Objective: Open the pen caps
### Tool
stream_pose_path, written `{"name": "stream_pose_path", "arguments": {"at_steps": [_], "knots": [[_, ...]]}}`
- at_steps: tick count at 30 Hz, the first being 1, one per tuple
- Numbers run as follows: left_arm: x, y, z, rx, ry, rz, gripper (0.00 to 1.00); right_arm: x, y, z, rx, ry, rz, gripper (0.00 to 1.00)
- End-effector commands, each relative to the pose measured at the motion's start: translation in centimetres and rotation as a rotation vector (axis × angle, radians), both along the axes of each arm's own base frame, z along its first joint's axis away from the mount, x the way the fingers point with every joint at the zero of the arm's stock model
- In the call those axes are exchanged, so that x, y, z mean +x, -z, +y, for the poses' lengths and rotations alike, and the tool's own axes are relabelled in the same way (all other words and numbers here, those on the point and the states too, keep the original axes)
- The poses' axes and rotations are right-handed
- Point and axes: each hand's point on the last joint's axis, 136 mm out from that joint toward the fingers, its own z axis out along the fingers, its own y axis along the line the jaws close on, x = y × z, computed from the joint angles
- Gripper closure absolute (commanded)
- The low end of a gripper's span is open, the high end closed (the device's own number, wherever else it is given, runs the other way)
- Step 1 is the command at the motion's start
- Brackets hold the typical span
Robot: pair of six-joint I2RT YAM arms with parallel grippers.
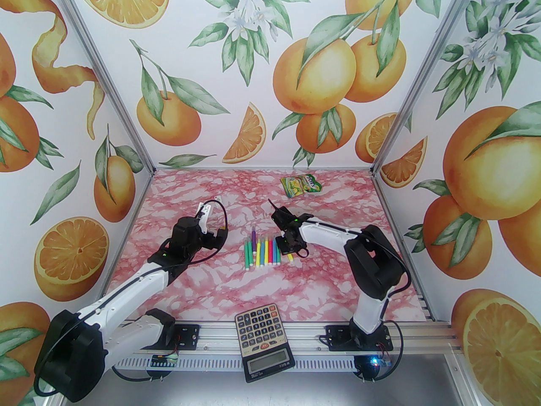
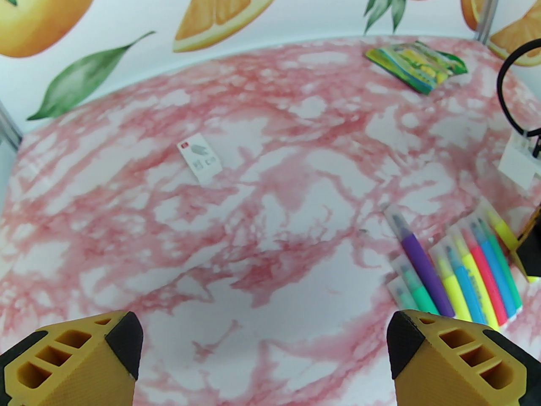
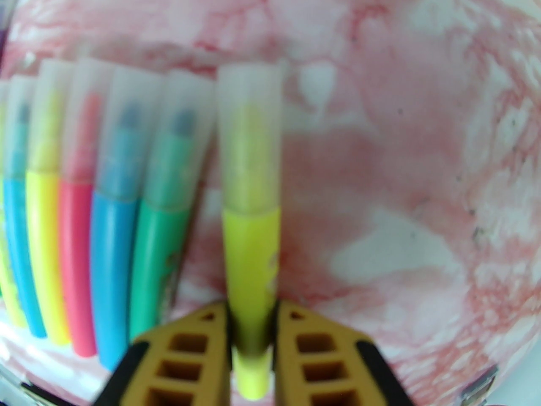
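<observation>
My right pincer [image 3: 252, 311] is clamped on the yellow pen [image 3: 250, 252], just beside the other pens [image 3: 105, 209]. Its cap [image 3: 249, 138] is on. I should hold tight and lift it straight, so my left pincer [image 2: 266, 345], wide apart, can pull the cap.

Blurred caps, half-hidden pen

Right wrist view: the frosted clear plastic pen caps [image 3: 131, 112] are out of focus. The slim yellow-green felt-tip pen [image 3: 251, 243] is partly hidden between the right gripper's [image 3: 252, 307] fingers, and the picture's edge cuts off the leftmost pens.
</observation>
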Motion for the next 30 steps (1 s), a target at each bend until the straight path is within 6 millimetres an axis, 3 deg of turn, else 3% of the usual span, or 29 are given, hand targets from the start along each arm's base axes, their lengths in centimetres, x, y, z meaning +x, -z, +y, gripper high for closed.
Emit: {"name": "stream_pose_path", "arguments": {"at_steps": [1, 7, 13, 18, 30], "knots": [[1.0, -2.6, -1.7, -0.084, 0.039, -0.044, 0.00, 0.8, -1.9, 0.6, 0.057, -0.032, -0.066, 0.81], [1.3, -2.8, -3.5, -0.143, 0.104, -0.014, 0.00, 1.0, -3.3, 1.3, 0.141, -0.071, -0.113, 0.81], [1.5, -3.3, -5.6, -0.218, 0.183, 0.018, 0.00, 0.4, -7.1, 4.8, 0.381, -0.190, -0.196, 0.81], [1.3, -4.6, -8.1, -0.318, 0.288, 0.044, 0.01, 0.1, -10.4, 6.8, 0.531, -0.259, -0.268, 0.80], [0.7, -8.2, -13.1, -0.578, 0.510, 0.116, 0.08, -0.7, -14.8, 9.6, 0.694, -0.371, -0.369, 0.80]]}}
